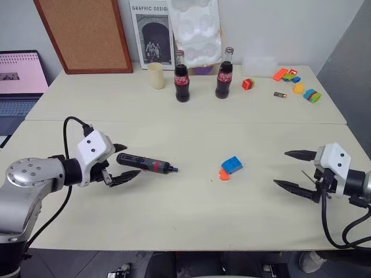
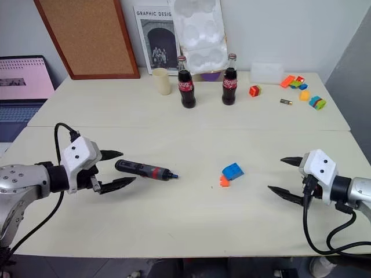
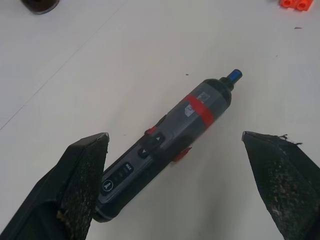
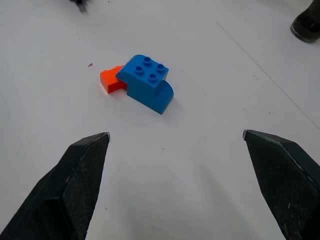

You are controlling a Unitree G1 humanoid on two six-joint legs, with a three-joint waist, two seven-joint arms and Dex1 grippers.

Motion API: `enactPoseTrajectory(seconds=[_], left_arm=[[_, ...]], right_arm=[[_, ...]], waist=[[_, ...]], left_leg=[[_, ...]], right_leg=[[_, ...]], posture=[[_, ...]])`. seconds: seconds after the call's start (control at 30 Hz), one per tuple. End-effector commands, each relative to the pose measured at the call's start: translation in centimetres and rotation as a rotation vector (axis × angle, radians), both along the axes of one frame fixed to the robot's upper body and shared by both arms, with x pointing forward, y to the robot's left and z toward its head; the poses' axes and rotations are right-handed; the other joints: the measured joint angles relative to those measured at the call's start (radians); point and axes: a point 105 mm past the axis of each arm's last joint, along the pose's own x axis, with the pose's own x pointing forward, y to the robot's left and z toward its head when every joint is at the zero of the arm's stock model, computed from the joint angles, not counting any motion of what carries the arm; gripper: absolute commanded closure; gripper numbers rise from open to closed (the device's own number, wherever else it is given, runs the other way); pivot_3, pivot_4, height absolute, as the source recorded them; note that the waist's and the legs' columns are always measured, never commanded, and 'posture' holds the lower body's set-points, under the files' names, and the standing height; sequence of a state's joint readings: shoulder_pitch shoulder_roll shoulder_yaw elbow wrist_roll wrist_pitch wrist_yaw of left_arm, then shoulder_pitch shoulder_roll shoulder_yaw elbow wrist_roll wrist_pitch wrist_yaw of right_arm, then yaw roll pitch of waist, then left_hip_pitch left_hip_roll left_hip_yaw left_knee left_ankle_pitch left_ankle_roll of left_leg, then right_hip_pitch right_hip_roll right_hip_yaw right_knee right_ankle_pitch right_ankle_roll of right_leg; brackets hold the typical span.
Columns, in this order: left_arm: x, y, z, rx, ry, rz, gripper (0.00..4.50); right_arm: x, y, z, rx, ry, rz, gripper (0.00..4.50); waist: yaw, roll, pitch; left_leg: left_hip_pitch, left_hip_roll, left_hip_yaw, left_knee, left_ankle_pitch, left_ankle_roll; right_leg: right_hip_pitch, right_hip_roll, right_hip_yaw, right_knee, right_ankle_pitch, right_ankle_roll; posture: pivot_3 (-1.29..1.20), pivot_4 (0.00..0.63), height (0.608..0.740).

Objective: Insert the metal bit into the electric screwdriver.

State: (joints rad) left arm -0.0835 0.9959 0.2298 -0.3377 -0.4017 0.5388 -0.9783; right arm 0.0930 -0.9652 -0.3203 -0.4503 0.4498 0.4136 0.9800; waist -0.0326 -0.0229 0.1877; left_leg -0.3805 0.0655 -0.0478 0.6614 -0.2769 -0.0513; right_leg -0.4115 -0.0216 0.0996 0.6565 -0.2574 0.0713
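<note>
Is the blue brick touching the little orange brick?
Touching. In the right wrist view the blue studded plastic brick sits pressed against the small orange plastic brick, overlapping its edge with no gap.

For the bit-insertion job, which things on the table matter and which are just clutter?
Belongs to the job:
- electric screwdriver, lying on the table in front of the open fingers of the left hand
- right hand, open and holding nothing
- metal bit, though I can't make it out

Just lying about:
- blue brick and orange brick
- two cola bottles
- cup
- battery
- coloured blocks
</note>
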Motion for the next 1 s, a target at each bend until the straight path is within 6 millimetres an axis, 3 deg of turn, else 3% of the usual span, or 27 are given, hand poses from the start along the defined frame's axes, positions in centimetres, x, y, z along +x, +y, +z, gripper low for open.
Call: enactPoseTrajectory(seconds=[0.03,0.4,0.57,0.7,0.83,1.0], left_arm=[[-0.1,-0.1,0.5,0.002,-0.009,-0.031,0.05],[0.3,-0.5,0.2,-0.007,-0.009,-0.022,0.05],[0.3,-1.4,0.1,0.003,0.002,-0.079,0.05],[0.2,-4.4,-0.2,-0.011,-0.023,-0.161,0.05],[-0.5,-7.5,-0.5,-0.048,-0.017,-0.261,0.05],[-1.0,-9.5,-1.5,-0.028,-0.024,-0.336,0.05]], right_arm=[[-0.1,0.4,0.8,-0.009,-0.036,0.011,0.0],[0.0,0.7,0.8,-0.021,-0.025,0.027,0.0],[1.3,1.5,1.3,-0.026,-0.04,0.071,0.0],[3.0,3.6,1.3,-0.028,-0.068,0.127,0.0],[4.6,5.9,0.0,-0.104,-0.038,0.22,0.0],[6.3,6.2,-2.0,-0.279,0.003,0.354,0.0]], waist=[[0.0,0.0,0.0],[0.0,0.0,0.0],[-0.002,0.0,0.0],[-0.002,0.0,0.0],[-0.002,0.0,0.0],[-0.002,0.001,0.001]], left_leg=[[0.0,0.0,0.0,0.0,0.0,0.0],[0.0,0.0,0.0,0.0,0.0,0.0],[0.0,0.0,0.0,0.001,0.0,0.0],[0.0,0.0,0.0,0.001,0.0,0.0],[0.0,0.0,0.0,0.001,0.0,0.0],[-0.001,0.0,0.0,0.001,0.0,0.0]], right_leg=[[0.0,0.0,0.0,0.0,0.0,0.0],[0.0,0.0,0.0,0.0,0.0,0.0],[0.0,0.0,0.0,0.001,0.0,0.0],[0.0,0.0,0.0,0.001,0.0,0.0],[0.0,0.0,0.0,0.001,0.001,0.001],[0.0,0.0,0.0,0.001,0.006,0.001]], posture=[[0.0,0.15,0.74],[0.0,0.15,0.74],[0.0,0.15,0.74],[0.0,0.15,0.74],[0.0,0.15,0.74],[0.0,0.15,0.74]])
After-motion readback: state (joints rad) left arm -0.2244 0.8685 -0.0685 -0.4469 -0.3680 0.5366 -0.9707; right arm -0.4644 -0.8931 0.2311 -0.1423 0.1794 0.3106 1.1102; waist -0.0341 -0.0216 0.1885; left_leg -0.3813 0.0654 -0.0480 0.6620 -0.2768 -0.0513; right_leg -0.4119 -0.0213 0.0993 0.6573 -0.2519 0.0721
